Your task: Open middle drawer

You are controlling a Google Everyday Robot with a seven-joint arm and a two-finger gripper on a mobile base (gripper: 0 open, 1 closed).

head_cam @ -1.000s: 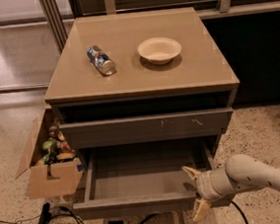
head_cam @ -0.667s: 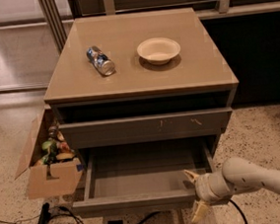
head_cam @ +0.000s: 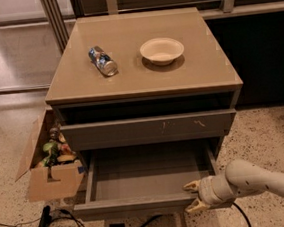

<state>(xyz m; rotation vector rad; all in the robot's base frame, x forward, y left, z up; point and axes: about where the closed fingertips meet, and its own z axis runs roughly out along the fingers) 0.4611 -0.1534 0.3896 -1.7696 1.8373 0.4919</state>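
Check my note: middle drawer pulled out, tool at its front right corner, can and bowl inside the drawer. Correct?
No. The camera view shows the can and bowl on the cabinet top, not inside the drawer. The middle drawer is pulled out, with the tool at its front right corner.

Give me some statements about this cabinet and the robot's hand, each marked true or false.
1. The middle drawer is pulled out. True.
2. A can lies inside that drawer. False: no object shows in its grey interior; the can lies on its side on the cabinet top.
3. The hand is at the drawer's front corner, on the picture's right. True.
4. The bowl is upside down. False: it stands upright on the cabinet top, apart from the can.
5. The cardboard box sits on the cabinet top. False: it is on the floor beside the cabinet.
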